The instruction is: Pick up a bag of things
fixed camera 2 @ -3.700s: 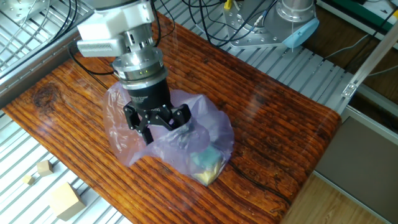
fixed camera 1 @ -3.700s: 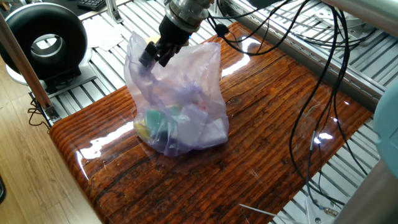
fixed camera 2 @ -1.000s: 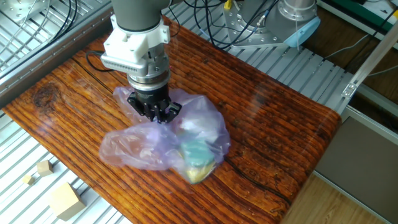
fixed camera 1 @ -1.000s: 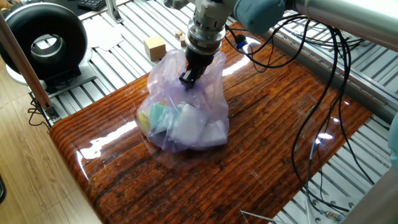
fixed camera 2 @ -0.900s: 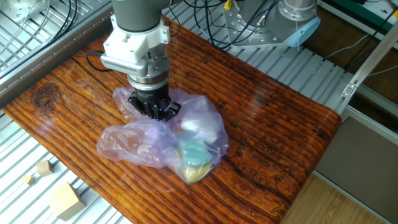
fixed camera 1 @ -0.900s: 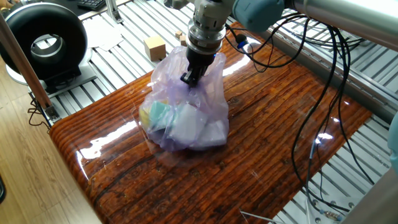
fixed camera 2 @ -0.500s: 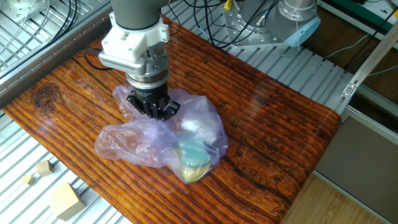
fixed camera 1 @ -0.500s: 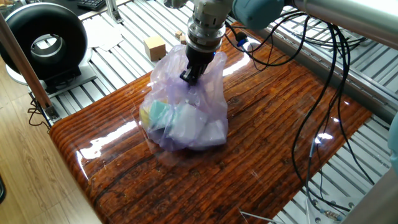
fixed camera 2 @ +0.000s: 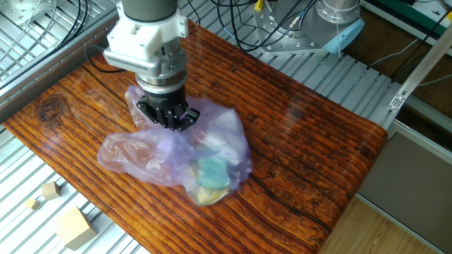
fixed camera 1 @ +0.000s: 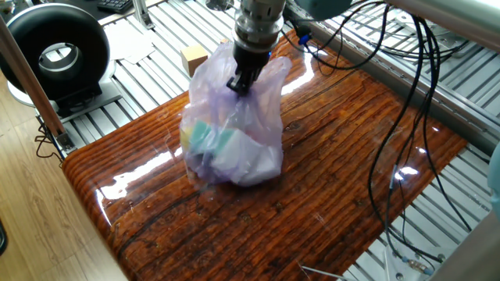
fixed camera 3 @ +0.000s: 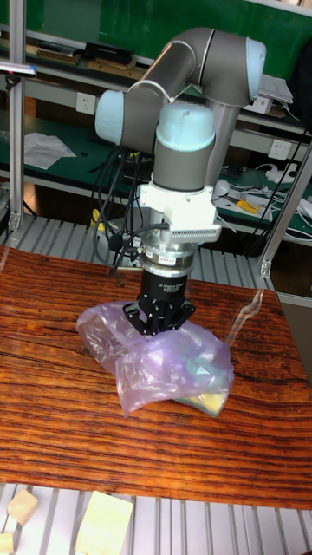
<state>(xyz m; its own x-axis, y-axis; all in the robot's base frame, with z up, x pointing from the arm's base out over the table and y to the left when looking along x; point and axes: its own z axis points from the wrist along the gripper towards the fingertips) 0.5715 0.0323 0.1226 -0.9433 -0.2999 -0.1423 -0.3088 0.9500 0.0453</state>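
The pale-lavender plastic bag [fixed camera 1: 234,129] stands on the wooden table [fixed camera 1: 336,172], its top pulled up into a peak. My gripper [fixed camera 1: 238,83] comes straight down and is shut on the bunched plastic at that peak. Teal [fixed camera 1: 205,134] and white [fixed camera 1: 244,158] things show through the plastic. In the other fixed view the gripper [fixed camera 2: 169,120] pinches the bag [fixed camera 2: 169,159] at its back, with a teal thing [fixed camera 2: 210,171] and a yellow one [fixed camera 2: 203,195] low in front. The tall fixed view shows the gripper [fixed camera 3: 157,328] above the bag [fixed camera 3: 169,366]. Whether the bag's bottom touches the table I cannot tell.
A tan cardboard box [fixed camera 1: 194,56] sits on the slatted frame behind the bag, seen also as box [fixed camera 2: 75,227] with small cubes [fixed camera 2: 49,189] near it. A black round device [fixed camera 1: 55,47] stands at the far left. Cables [fixed camera 1: 406,117] hang over the table's right side.
The gripper has come down and has the bag's top in it. The bag's contents have shifted slightly towards the gripper.
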